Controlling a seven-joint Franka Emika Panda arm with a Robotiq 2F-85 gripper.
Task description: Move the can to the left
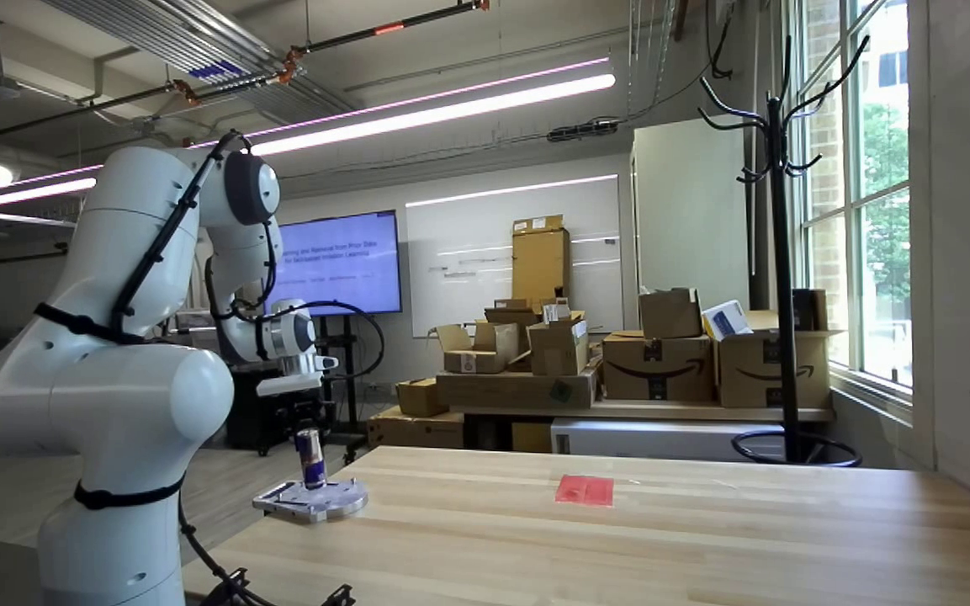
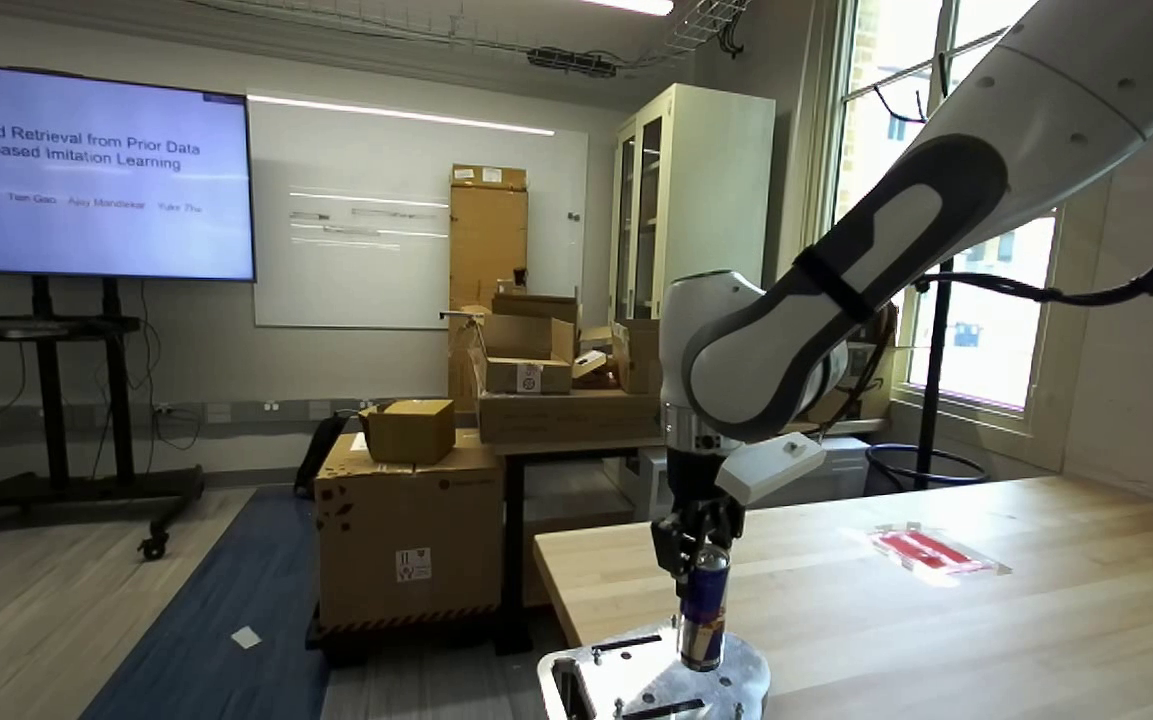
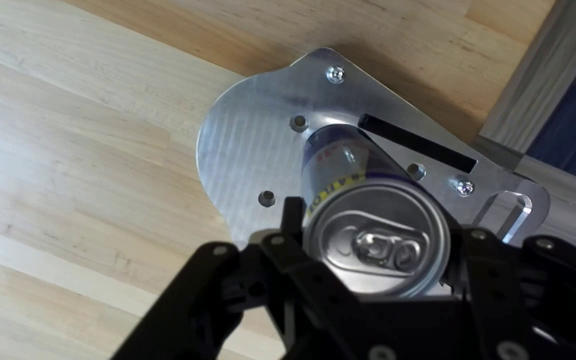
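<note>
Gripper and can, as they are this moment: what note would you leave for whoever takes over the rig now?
Gripper: looks shut on the can near its top, meeting it on both sides with no clear gap in the wrist view; how firmly, I can't tell.
Can: roughly upright, its base apparently on the metal plate, which reaches past the edge of the table.
Done: the can is reached and seemingly grasped.
Left: probably little if any of the leftward move, though these pictures don't show where the can started; then set it down and let go.
</note>
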